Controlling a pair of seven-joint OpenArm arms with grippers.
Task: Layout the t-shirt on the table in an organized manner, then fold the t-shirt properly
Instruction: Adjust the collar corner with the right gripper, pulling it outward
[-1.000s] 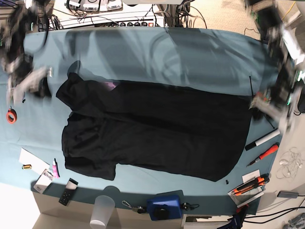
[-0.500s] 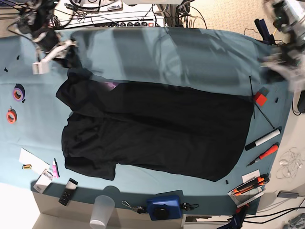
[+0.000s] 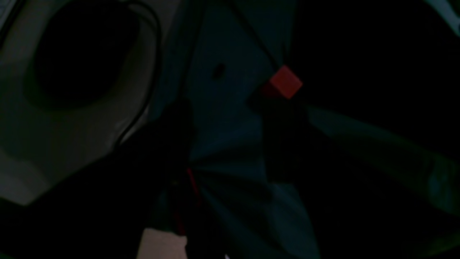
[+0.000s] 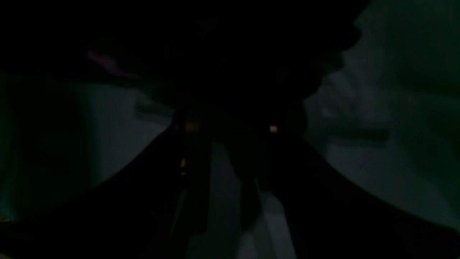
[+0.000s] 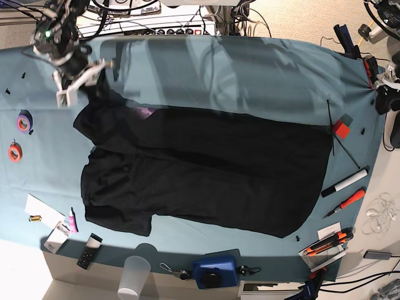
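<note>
Right gripper (image 5: 78,84) hovers well above the t-shirt (image 5: 206,172) shoulder corner, not clamped. Left gripper (image 5: 382,94) off the table (image 5: 250,69) edge, state unclear. Shirt lies roughly flat; sleeve bunched, folding not started.

Base view looks straight down on the table (image 5: 250,69); both wrist views sit close, dark.

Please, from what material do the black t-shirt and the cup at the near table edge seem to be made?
The t-shirt looks like soft matte knit fabric, likely cotton: it lies limp with shallow folds and no shine. The cup looks like frosted translucent plastic: the surface below shows faintly through its pale wall, though the view cannot exclude glass.
</note>
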